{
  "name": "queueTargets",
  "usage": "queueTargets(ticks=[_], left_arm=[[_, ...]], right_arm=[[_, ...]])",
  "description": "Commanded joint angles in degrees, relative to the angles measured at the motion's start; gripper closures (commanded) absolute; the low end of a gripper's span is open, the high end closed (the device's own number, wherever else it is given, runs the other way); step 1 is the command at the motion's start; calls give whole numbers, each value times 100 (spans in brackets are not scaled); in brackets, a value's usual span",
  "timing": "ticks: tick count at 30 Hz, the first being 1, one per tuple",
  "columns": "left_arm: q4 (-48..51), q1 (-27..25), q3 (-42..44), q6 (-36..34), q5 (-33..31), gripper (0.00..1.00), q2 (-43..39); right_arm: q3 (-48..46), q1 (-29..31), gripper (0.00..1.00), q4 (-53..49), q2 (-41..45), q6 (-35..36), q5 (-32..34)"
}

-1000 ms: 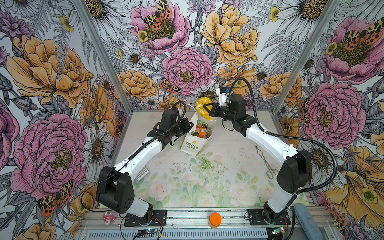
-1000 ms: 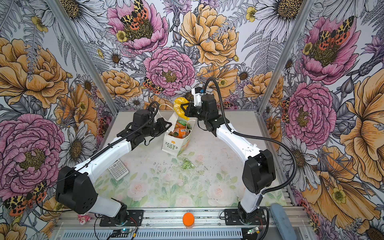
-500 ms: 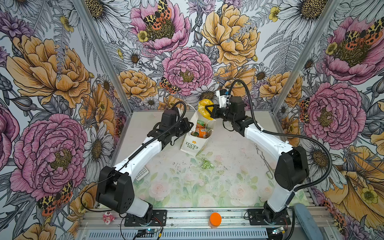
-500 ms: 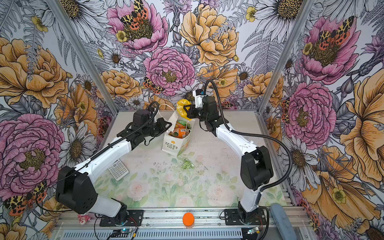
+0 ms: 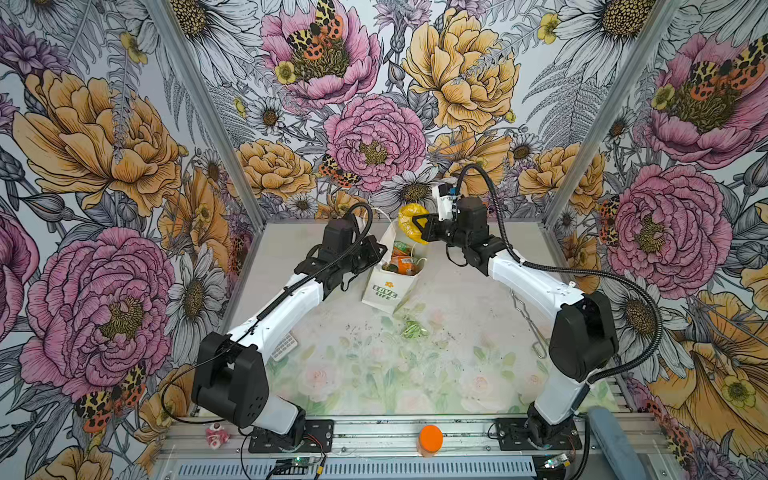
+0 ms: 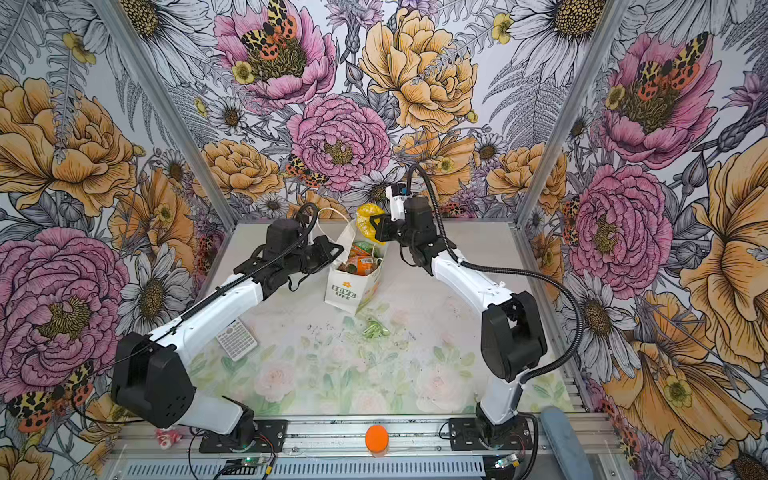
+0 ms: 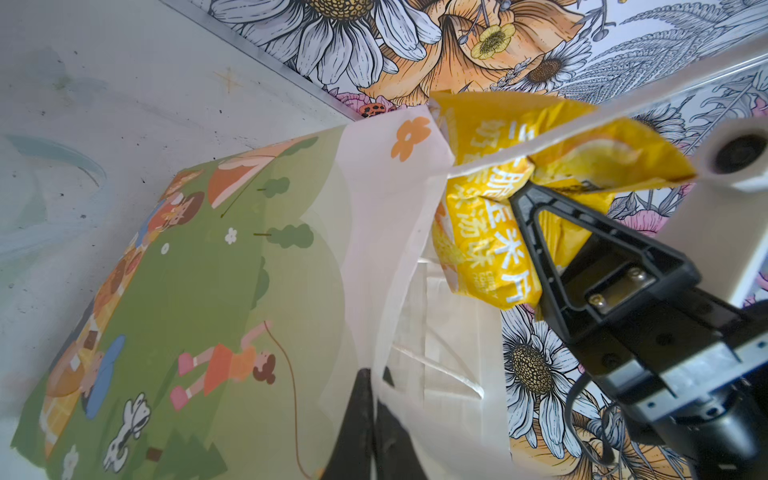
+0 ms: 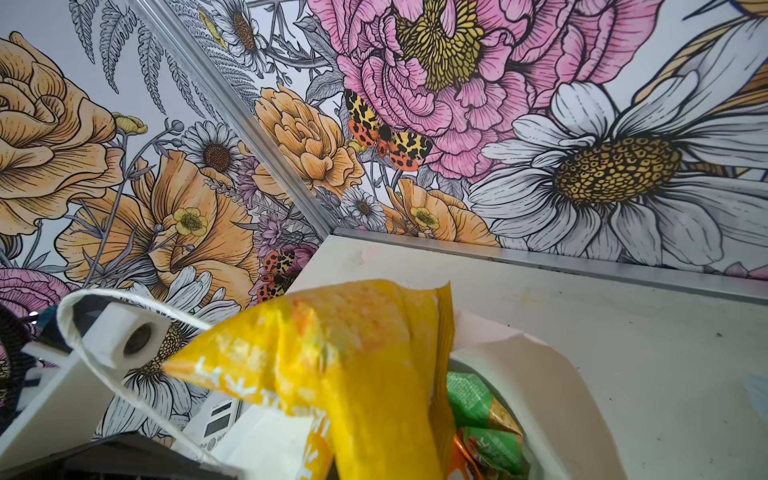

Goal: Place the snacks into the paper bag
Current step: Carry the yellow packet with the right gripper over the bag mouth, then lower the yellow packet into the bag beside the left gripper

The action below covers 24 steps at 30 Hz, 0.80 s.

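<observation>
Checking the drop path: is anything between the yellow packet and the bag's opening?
No solid block: the right gripper holds the yellow packet at the paper bag's open mouth. A white cord handle crosses the packet in the left wrist view and might snag; orange and green packets lie inside.

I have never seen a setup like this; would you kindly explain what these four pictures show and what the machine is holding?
A left arm and a right arm are fixed at the near edge of the table, each ending in a two-fingered gripper. Both top views look down on the whole scene from one camera head; the other two pictures come from cameras on the arms' wrists. The left gripper is shut on the rim of the white paper bag, steadying it. The right gripper is shut on a yellow packet at the bag's open top. Orange and green packets sit inside. On the table lie a pale green packet and a calculator; an orange jar and a figurine stand on the front rail.
</observation>
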<state>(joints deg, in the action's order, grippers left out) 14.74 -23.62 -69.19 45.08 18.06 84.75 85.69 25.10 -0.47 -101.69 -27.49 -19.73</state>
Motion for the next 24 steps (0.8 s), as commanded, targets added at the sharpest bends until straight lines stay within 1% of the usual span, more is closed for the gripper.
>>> queueTargets(ticks=[1, 5, 11, 14, 18, 24], left_arm=[[-33, -69, -1, 10, 260, 100, -27], [-33, -55, 17, 10, 249, 100, -71], [-44, -16, 91, 77, 141, 100, -117], [-94, 6, 144, 128, 132, 100, -143], [-132, 12, 189, 141, 130, 100, -169], [-164, 15, 189, 141, 196, 100, -169]], right_arm=[[-61, -5, 100, -164, 165, -53, 137], [-61, 27, 100, -187, 260, -277, 102], [-37, 81, 100, -408, 523, -399, 206], [119, 116, 100, -788, 538, -577, 340], [526, 219, 100, -1560, 357, -691, 534], [905, 413, 100, -2036, 69, -749, 775]])
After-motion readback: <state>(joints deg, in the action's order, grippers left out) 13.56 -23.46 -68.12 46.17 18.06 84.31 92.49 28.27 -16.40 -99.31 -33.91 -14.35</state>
